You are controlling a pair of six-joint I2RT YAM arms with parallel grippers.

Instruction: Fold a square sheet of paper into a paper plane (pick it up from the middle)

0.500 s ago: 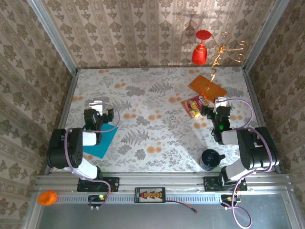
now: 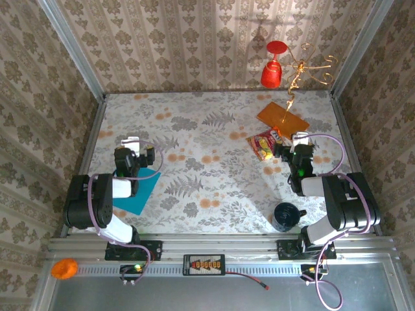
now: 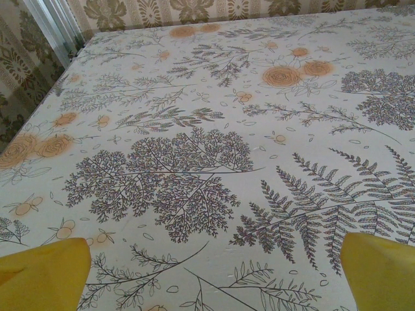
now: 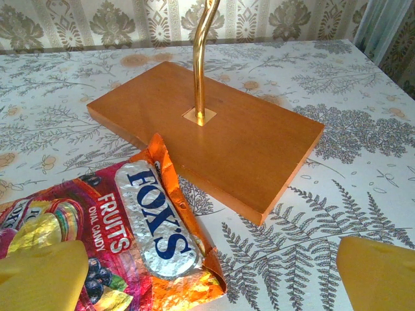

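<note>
By the surface's (image 2: pixel 214 133) left edge, the spread left end effector (image 2: pixel 133 142) should pinch the square sheet of paper (image 2: pixel 141 194) centrally.

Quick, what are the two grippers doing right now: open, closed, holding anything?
Left gripper: open, holding nothing.
Right gripper: open, holding nothing.

A: Paper, what and where?
B: Square sheet of paper (image 2: pixel 142 195), plain teal-blue, lying flat on the table (image 2: pixel 220 129), near-left area.
A: Fully visible?
B: No. The left arm (image 2: pixel 97 201) covers part of it. One corner points right, one toward the near edge. No folds visible on the exposed part.
</note>
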